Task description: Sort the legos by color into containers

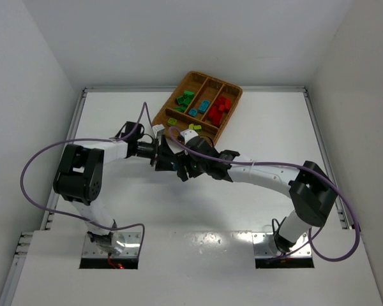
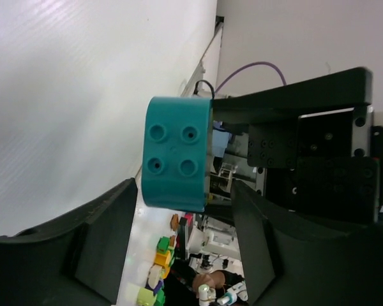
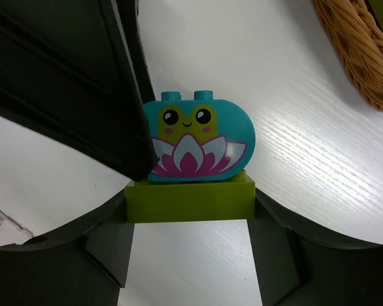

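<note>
4 tray (image 1: 235,90) compts hold legos: greens (image 1: 186,99) L, blues (image 1: 202,107) mid, reds (image 1: 218,109) R, limes front.

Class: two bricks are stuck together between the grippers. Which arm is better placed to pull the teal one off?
Left, probably: the left gripper straddles the teal brick with open fingers, while the right gripper is clamped on the lime brick beneath it.

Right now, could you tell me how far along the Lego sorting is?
Mostly done: green bricks, blue bricks and red bricks lie in separate compartments of the tray. In hand: the right gripper clamps a lime brick with a teal frog brick stacked on top, the left gripper around that. Remaining: separate and bin both.
</note>
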Controlling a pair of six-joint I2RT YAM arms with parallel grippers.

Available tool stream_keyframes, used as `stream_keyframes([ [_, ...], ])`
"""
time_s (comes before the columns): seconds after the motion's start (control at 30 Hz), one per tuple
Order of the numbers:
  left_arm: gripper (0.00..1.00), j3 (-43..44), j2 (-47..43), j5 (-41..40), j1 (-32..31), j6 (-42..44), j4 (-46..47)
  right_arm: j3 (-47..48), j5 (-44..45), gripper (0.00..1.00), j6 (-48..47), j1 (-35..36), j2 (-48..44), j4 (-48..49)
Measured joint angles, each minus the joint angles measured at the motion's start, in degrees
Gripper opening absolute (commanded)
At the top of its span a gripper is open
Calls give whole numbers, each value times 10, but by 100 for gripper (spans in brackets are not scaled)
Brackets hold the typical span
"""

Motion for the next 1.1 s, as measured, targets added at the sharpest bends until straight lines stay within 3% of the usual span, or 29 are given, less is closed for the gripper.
stream_keyframes([
  [0.13, 47, 19, 0, -2, 0, -9, 4, 2, 1, 48, 0, -1, 0, 0],
  [0.3, 43, 34, 3, -12, 0, -10, 5, 9, 6, 48, 0, -8, -1, 0],
  [0.73, 0, 36, 3, -13, 5, -22, 9, 10, 12, 45, 2, -8, -4, 0],
  [1.1, 0, 66, 3, -23, 59, -62, 16, -23, 3, 44, 6, 4, -46, -17],
])
